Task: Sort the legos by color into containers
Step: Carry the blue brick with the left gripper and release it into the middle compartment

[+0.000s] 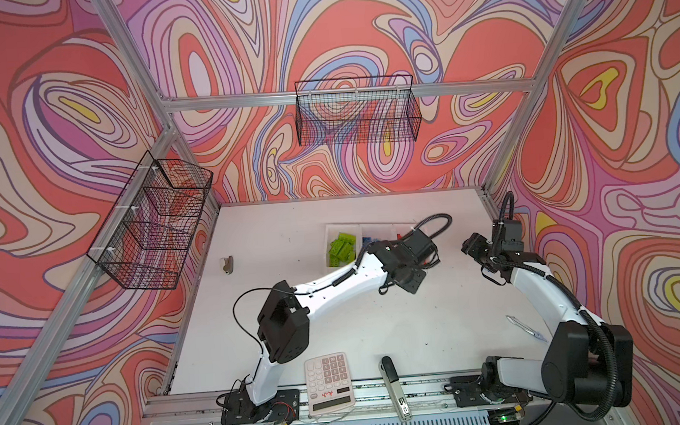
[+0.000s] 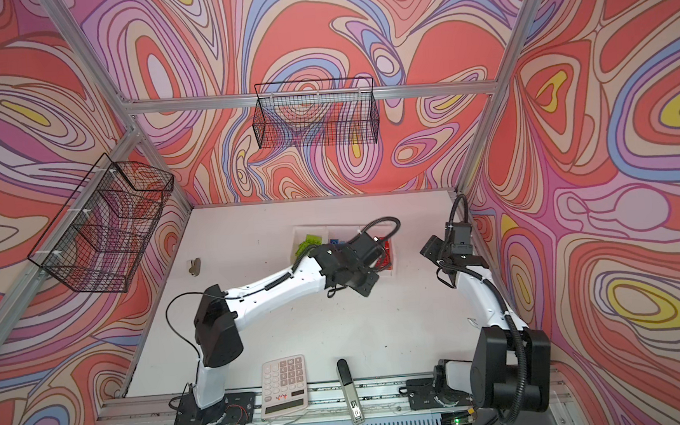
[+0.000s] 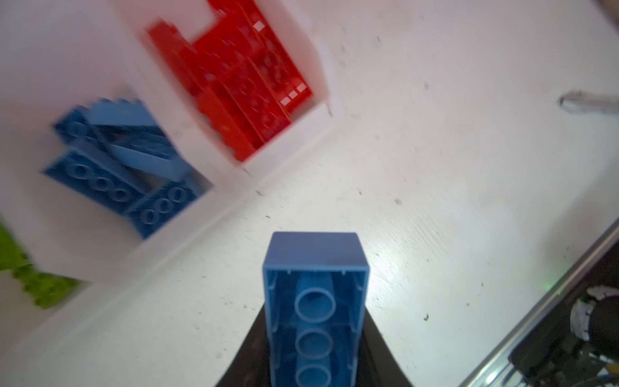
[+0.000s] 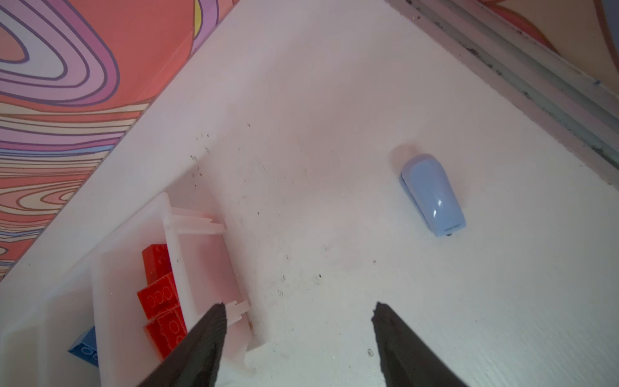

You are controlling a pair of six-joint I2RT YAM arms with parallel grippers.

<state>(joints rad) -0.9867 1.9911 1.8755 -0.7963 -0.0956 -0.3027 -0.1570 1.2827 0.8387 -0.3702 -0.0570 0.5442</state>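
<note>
The left wrist view shows my left gripper [image 3: 315, 338] shut on a blue lego [image 3: 315, 268], held hollow side toward the camera above the table beside the containers [image 3: 294, 137]. Blue legos [image 3: 110, 160] lie in the middle bin, red legos [image 3: 241, 83] in the end bin and green legos [image 3: 40, 284] in the other end bin. In both top views the left wrist hangs over the containers [image 1: 336, 229] and hides most of them; green legos [image 1: 342, 247] show. My right gripper [image 4: 299, 306] stands open and empty beside the red bin [image 4: 177, 254], and it shows in a top view too [image 1: 470, 246].
A calculator [image 1: 330, 384] and a black-grey stapler [image 1: 393, 388] lie at the table's front edge. A small pale blue object [image 4: 432, 194] rests at the right of the table. A thin metal tool [image 1: 527, 327] lies by the right arm. Wire mesh baskets [image 1: 358, 115] [image 1: 153, 225] hang on the walls.
</note>
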